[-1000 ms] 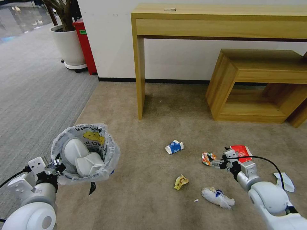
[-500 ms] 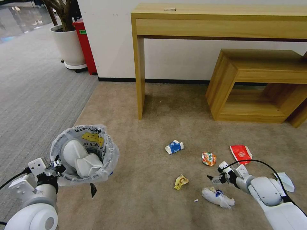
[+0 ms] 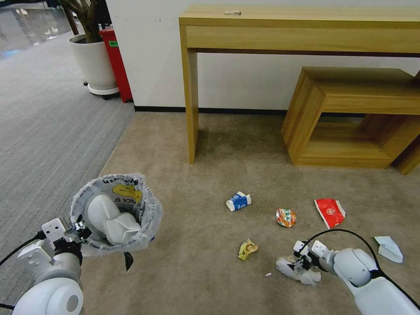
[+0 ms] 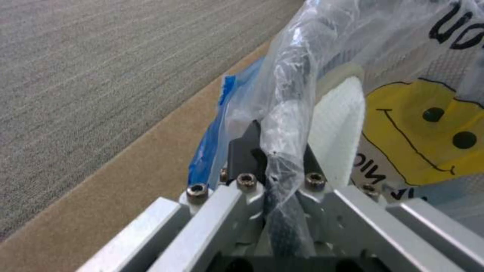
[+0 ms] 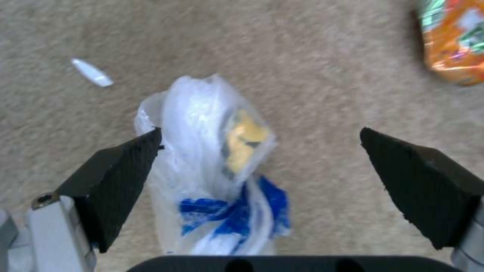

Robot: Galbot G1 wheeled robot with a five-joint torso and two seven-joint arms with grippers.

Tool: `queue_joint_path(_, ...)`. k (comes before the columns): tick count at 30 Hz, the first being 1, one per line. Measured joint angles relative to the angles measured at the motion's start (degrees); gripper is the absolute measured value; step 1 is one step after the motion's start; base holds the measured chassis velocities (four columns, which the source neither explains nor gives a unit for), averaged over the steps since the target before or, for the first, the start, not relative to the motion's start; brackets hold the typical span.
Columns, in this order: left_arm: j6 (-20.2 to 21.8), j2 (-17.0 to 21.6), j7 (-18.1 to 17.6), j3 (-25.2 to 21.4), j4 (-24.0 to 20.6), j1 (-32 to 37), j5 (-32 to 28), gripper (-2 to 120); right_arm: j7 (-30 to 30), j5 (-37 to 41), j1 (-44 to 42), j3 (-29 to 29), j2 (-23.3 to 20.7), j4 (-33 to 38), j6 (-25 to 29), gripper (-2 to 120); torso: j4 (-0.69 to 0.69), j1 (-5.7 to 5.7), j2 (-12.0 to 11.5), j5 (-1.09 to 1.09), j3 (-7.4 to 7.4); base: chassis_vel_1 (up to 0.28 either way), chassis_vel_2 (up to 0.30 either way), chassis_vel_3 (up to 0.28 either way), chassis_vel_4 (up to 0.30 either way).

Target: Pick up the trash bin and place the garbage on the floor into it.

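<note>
Two slippers [image 3: 109, 218], white and smooth-moulded, lie inside the trash bin [image 3: 116, 214], a small round bin lined with a crinkly translucent bag printed with a yellow smiley and black letters. The left gripper [image 3: 78, 229] carries the bin above the beige short-pile floor [image 3: 197, 144], near the seam where the grey ribbed carpet [image 3: 48, 122] begins. In the left wrist view its black fingers [image 4: 245, 151] are closed tight on the bin's rim, with the bag film bunched and wrinkled between them.

The right gripper [image 3: 301, 262] is low over a crumpled white plastic wrapper [image 3: 291, 267] with blue print and a yellow patch. In the right wrist view its wedge-shaped, ribbed black fingers [image 5: 121, 177] stand wide apart and hold nothing. The wrapper [image 5: 217, 170] lies between them, nearer one finger; whether that pad touches it cannot be told. A tiny white scrap [image 5: 92, 71] lies on the carpet just beyond.

More garbage lies loose on the beige carpet in front of the wooden console table [image 3: 302, 30] and the low wooden bench [image 3: 350, 113]. There is a squashed blue-white carton [image 3: 238, 201], a crushed orange drink can [image 3: 285, 217], a flat red paper box [image 3: 329, 212], a small crumpled yellow wrapper [image 3: 247, 248] and a pale-blue scrap [image 3: 388, 248] near the right arm's cable. A tall red bin [image 3: 116, 61] and a round white planter [image 3: 94, 61] stand by the wall at the far edge of the grey carpet.
</note>
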Motion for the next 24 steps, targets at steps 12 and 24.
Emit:
queue_joint_path(12,-0.17,0.26,0.07,0.05,0.36,-0.12,-0.09,1,-1.07,-2.35,-2.32,0.07,0.18,-1.15,2.03,88,0.00,0.00,0.00,0.00,0.00,0.000,0.000,0.000,0.000)
queue_joint_path(24,-0.37,0.37,0.13,-0.04,-0.07,0.24,-0.20,1,-0.92,-4.24,-2.95,1.00,0.90,-2.60,3.95,50,0.00,0.00,0.00,0.00,0.00,0.000,0.000,0.000,0.000)
